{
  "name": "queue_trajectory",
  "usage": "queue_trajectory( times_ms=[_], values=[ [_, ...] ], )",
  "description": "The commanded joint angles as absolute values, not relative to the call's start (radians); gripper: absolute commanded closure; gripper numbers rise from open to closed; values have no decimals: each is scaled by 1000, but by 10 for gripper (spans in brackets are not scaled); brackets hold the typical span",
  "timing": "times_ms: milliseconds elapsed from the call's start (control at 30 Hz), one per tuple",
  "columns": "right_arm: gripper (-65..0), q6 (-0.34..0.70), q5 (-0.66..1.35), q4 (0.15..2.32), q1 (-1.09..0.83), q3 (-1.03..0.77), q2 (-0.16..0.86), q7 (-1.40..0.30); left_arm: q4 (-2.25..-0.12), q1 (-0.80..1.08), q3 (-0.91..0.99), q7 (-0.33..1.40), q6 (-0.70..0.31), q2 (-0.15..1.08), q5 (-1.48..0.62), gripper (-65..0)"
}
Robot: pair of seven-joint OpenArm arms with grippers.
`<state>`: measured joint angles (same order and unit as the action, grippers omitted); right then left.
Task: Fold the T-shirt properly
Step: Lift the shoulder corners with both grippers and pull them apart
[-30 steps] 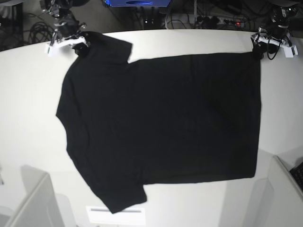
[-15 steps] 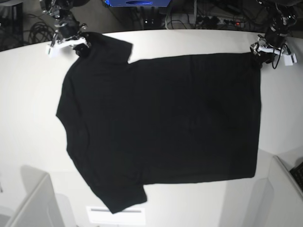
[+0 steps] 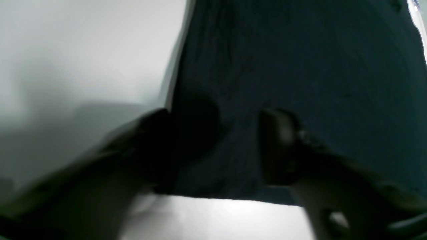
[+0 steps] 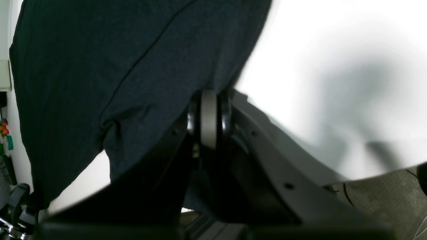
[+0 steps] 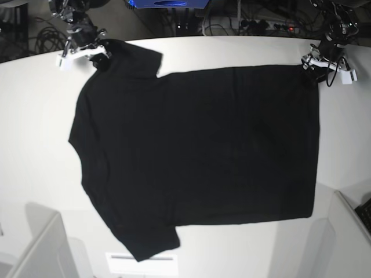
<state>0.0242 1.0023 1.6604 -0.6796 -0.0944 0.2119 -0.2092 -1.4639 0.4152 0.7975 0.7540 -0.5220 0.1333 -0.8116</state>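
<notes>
Left arm (image 5: 341, 29) reaches in from the far right, left gripper (image 3: 217, 146) over the T-shirt's (image 5: 203, 145) far right corner. Fingers spread apart, cloth lying between them; no grip visible. Right arm (image 5: 72, 20) reaches in at far left, right gripper (image 4: 210, 123) closed on the T-shirt's edge. T-shirt is spread across the middle of the pale, smooth table (image 5: 35, 174): matte black knit, broad body roughly rectangular, soft folds along its left side, a flap sticking out at near left.
</notes>
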Motion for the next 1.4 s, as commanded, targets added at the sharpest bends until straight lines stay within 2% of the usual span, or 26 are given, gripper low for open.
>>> queue_trajectory(
  times_ms=[0,233,267,600,967,1367],
  values=[
    [0,2,990,1659,-696,-97,216,-245,-1461,429,794,816,-506,131,-776,-276],
    [0,2,987,1659,-694,-97,216,-237,-1461,424,794,816,-509,134,-777,-18],
    [0,2,987,1659,-694,-97,216,-237,-1466,424,792,816,-509,136,-777,0],
    [0,2,986,1725,-734,-171,213,-236,-1481,453,797,816,-510,168,-780,0],
    [0,2,986,1845,-835,-176,214,-236,-1738,573,802,816,-510,176,-776,0],
    [0,2,986,1991,-898,-168,209,-237,-1758,659,803,809,-510,173,-779,0]
  ],
)
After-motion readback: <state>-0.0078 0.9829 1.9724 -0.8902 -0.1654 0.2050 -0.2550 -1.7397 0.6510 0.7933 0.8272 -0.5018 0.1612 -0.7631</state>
